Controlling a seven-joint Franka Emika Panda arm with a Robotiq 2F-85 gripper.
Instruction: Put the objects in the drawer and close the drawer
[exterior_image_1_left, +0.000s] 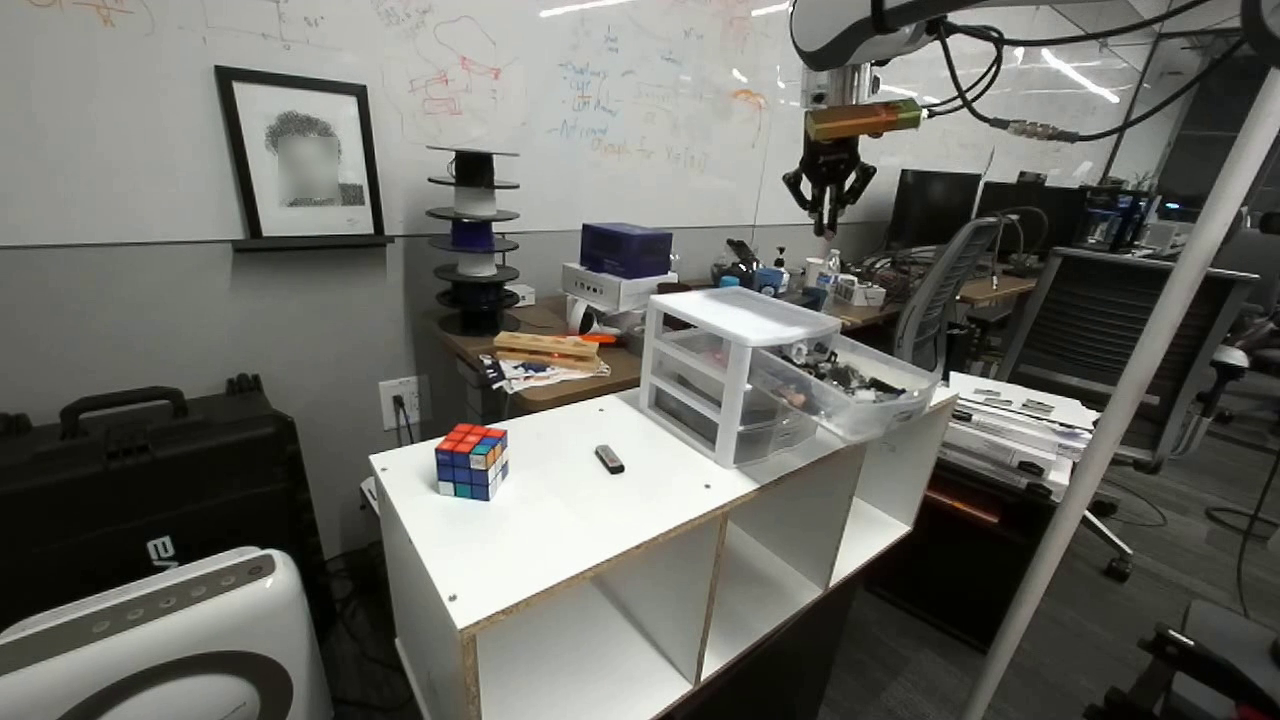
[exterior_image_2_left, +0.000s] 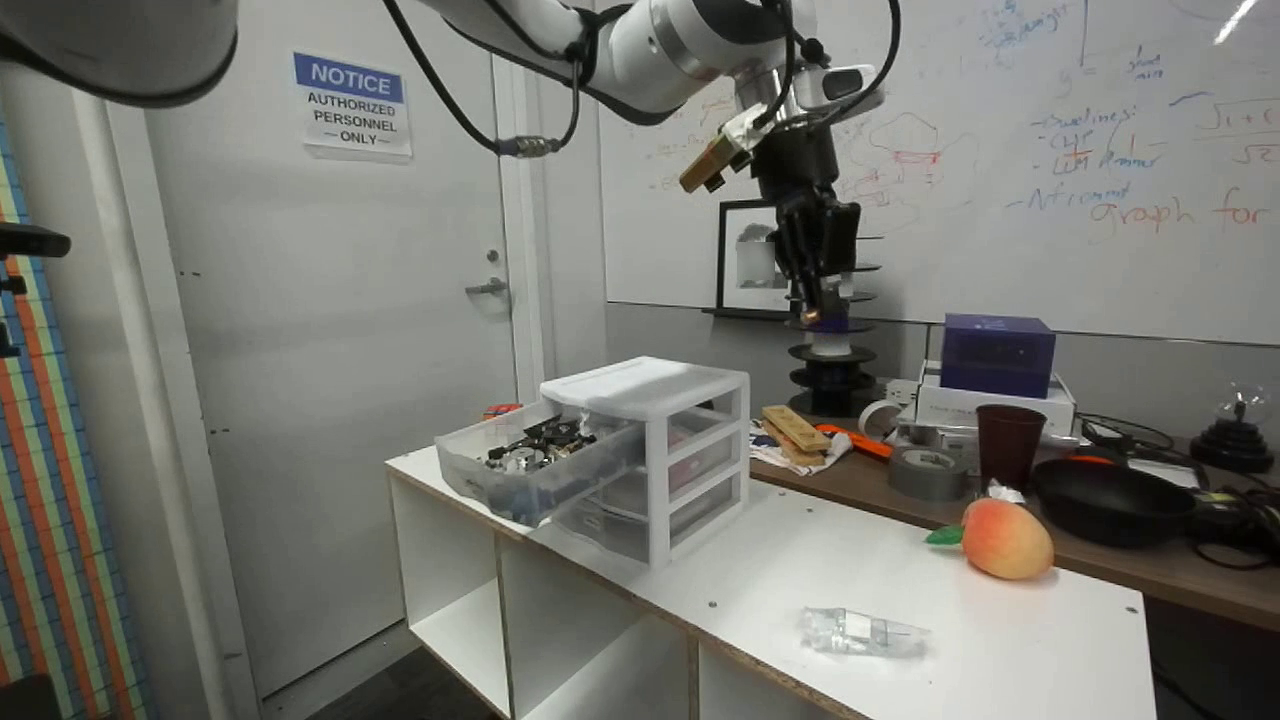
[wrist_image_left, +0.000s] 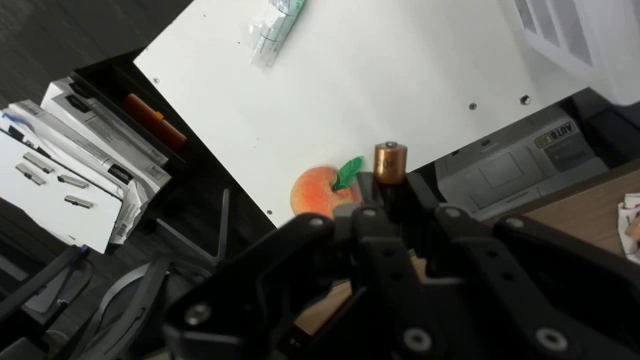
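Gripper (exterior_image_1_left: 826, 226) had its jaws nearly together, clamped on a copper-topped battery (wrist_image_left: 390, 162) right of centre in wrist view, lower part hidden. In an exterior view, top drawer (exterior_image_2_left: 585, 475) stood open left of centre, jumbled small parts (exterior_image_2_left: 540, 445) inside, unidentifiable. Drawer unit (wrist_image_left: 606, 45) ran off wrist view's upper right.

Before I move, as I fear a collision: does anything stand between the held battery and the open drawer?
Nothing visible at its present height: the battery seems higher than the drawer unit. A lower route to the top drawer could meet the unit's white frame.
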